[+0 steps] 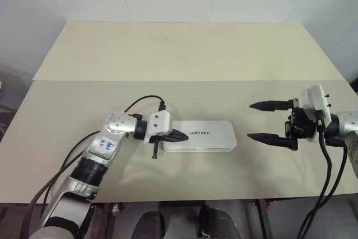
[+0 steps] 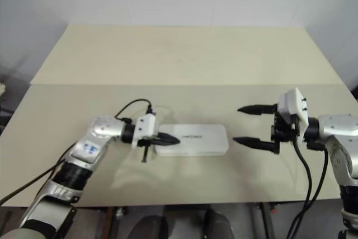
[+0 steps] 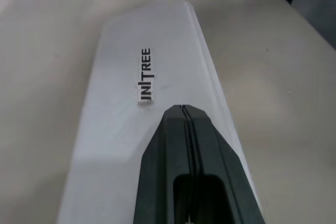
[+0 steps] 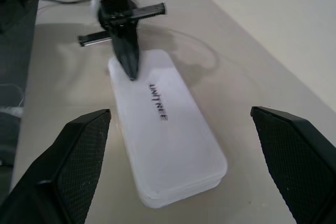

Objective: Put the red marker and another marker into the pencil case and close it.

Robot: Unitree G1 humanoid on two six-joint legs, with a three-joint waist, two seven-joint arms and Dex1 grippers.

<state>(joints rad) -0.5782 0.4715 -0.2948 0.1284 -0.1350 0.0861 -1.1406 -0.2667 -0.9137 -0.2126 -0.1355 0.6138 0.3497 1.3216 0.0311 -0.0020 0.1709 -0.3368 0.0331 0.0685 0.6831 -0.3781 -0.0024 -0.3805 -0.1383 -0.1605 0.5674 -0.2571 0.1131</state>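
Observation:
The white pencil case lies shut and flat on the table, its dark print facing up. My left gripper is shut with nothing in it. Its joined fingertips sit over the lid's left end, just short of the print; I cannot tell whether they touch it. My right gripper stands open a short way to the right of the case, pointing at it, with nothing between its fingers. The red marker and the other marker are out of view.
The case lies near the front of a beige table with a seam across its middle. A black cable loops over my left wrist. The table's front edge is close below the case.

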